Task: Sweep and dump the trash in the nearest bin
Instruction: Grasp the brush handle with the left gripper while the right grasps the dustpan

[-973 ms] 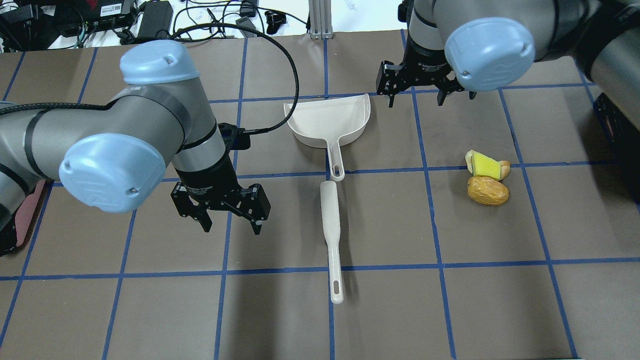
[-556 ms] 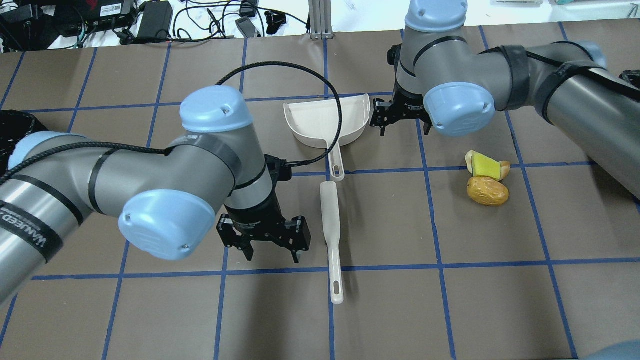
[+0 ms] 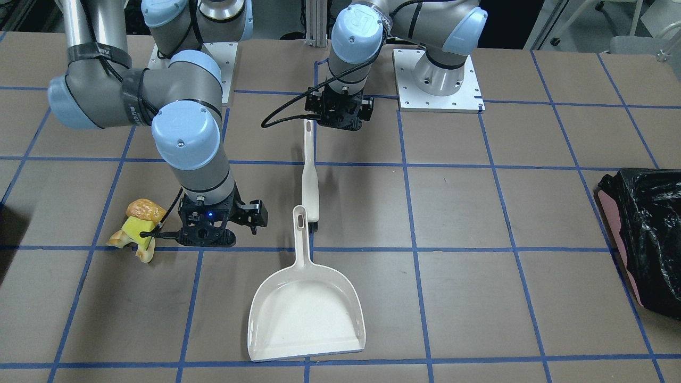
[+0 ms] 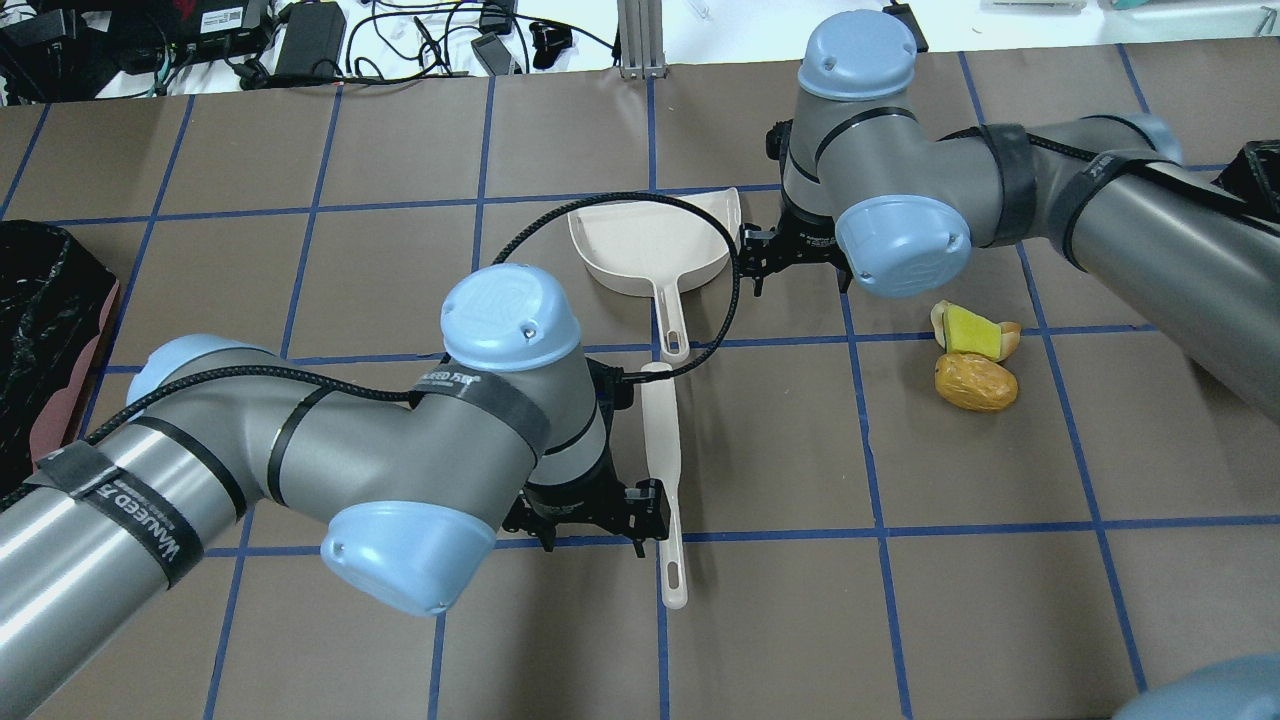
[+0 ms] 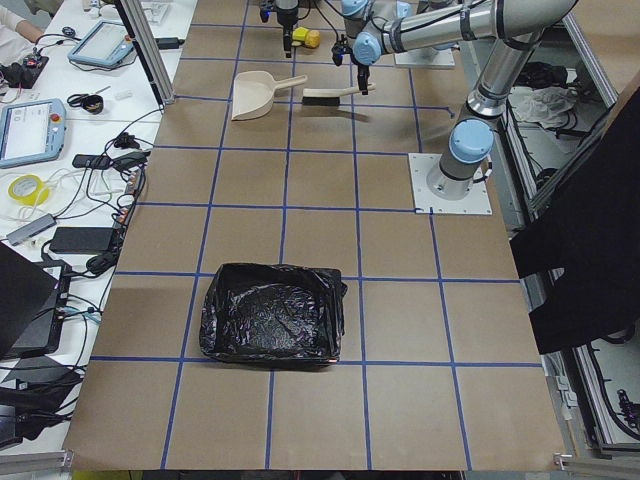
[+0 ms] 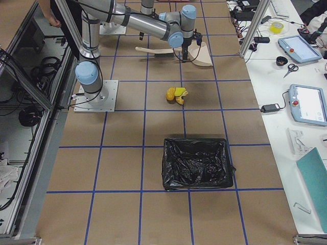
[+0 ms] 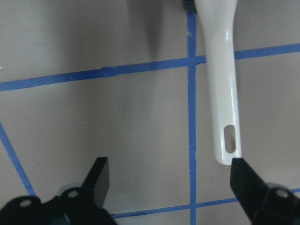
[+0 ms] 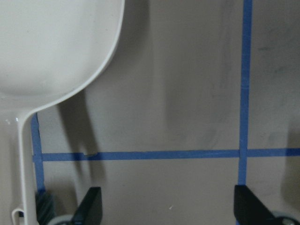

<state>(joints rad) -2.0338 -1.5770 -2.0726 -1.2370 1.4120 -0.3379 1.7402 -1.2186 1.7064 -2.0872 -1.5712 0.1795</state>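
Overhead exterior view: left gripper [image 4: 592, 535], fingers apart, hovers just beside the brush [image 4: 663, 440]. Right gripper [image 4: 800, 272], also apart, is beside the dustpan [image 4: 650, 245]. Trash [image 4: 975, 360] lies on the counter [image 4: 1000, 600], right of the dustpan.

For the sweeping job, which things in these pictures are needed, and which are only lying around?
Needed:
- trash pile
- white dustpan
- white brush
- black-lined bin on the robot's right

Lying about:
- pink bin on the robot's left
- scissors
- tape roll
- tablet
- cables beyond the table
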